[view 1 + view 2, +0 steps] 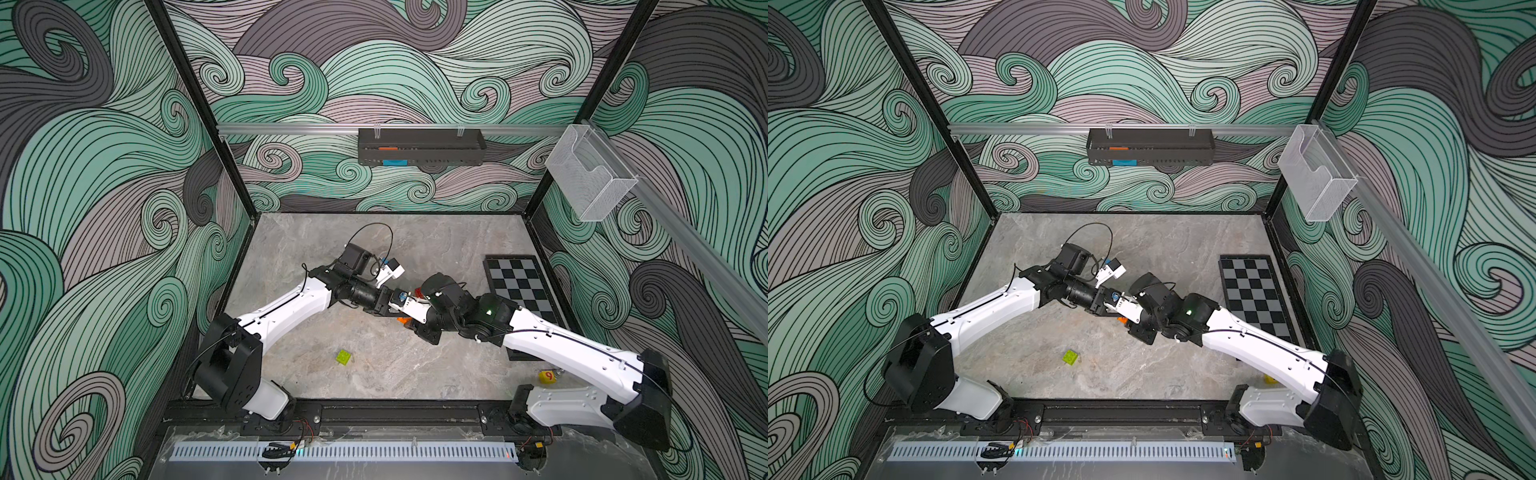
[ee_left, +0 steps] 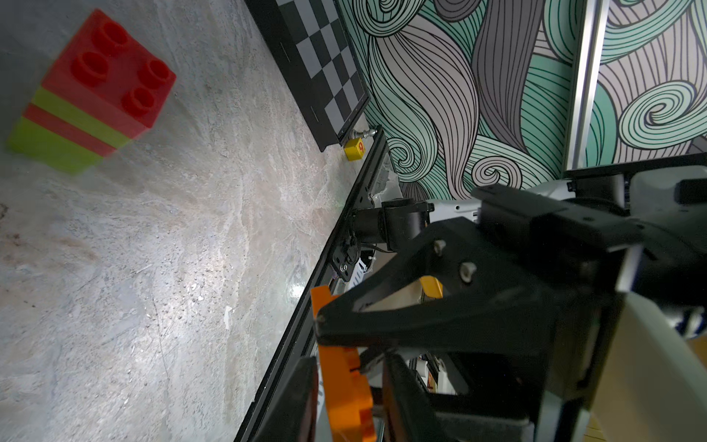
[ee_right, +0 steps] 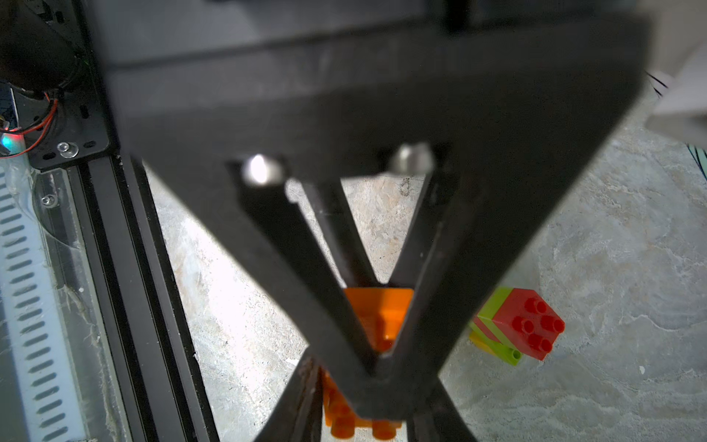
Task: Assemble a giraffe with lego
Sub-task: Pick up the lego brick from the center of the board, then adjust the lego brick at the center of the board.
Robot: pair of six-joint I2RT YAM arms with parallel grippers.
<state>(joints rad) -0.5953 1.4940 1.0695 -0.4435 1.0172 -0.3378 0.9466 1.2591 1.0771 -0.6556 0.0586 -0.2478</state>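
**A:** Top views, count?
**B:** Two arms, left arm (image 1: 291, 305) and right arm (image 1: 561, 345), meeting mid-table. One orange brick (image 1: 403, 320) peeks out under the wrists in both top views. One loose lime brick (image 1: 343, 357) lies on the table (image 1: 415, 249), toward the front and well apart from the arms. One checkerboard (image 1: 521, 286) along the right side. One yellow cube (image 1: 546, 376) with a red 9 near its front corner.
**A:** Left wrist?
**B:** Left gripper (image 2: 346, 367): two fingers (image 2: 294, 402) either side of the orange brick. One is flush on it, the other side is too dark, so can't tell if it's clamped. Right gripper (image 2: 320, 317) comes in side-on, tip on the same brick. One giraffe stack (image 2: 88, 92) on the table, apart from both grippers. Four bands, red, lime, red, lime, with four studs on the red top.
**A:** Right wrist?
**B:** Right gripper clenched on the orange brick, which hangs off the table, studs showing. One blurred left finger crosses in front. Giraffe stack is just beside them, upright. Under the bands, one lime base (image 3: 505, 350) with one free stud, plus a sliver of yellow.
**A:** Brick on the stack?
**B:** No. Apart from it, between the two grippers.
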